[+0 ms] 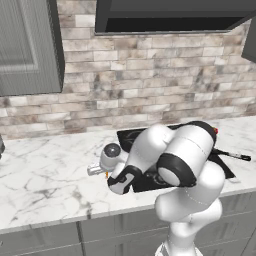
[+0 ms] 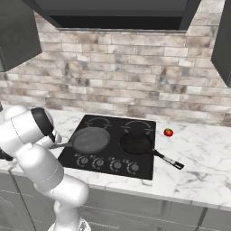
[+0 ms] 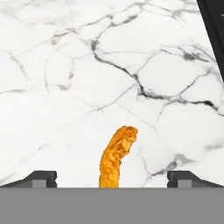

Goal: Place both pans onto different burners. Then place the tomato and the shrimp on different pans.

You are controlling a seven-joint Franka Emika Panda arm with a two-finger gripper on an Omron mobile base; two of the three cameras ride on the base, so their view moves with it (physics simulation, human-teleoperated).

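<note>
- Two dark fingertips (image 3: 41,178) sit wide apart at the bottom of our hand view; gripper (image 3: 112,179) is released, nothing clasped.
- We see the shrimp (image 3: 116,157) lying on the white marble counter (image 3: 65,87) between the fingertips, clear of both (its near end runs under the frame edge).
- Black cooktop (image 3: 215,30) edge cuts the hand view's upper right corner.
- From the right base view: grey skillet (image 2: 91,139) sits on the front left burner, straight handle pointing left toward the arm.
- Blacker pan (image 2: 136,143) sits on the front right burner, long thin handle reaching right over the counter.
- Tomato (image 2: 168,132) rests on the counter just right of the cooktop, apart from both pans.
- Both rear burners (image 2: 99,121) bare.
</note>
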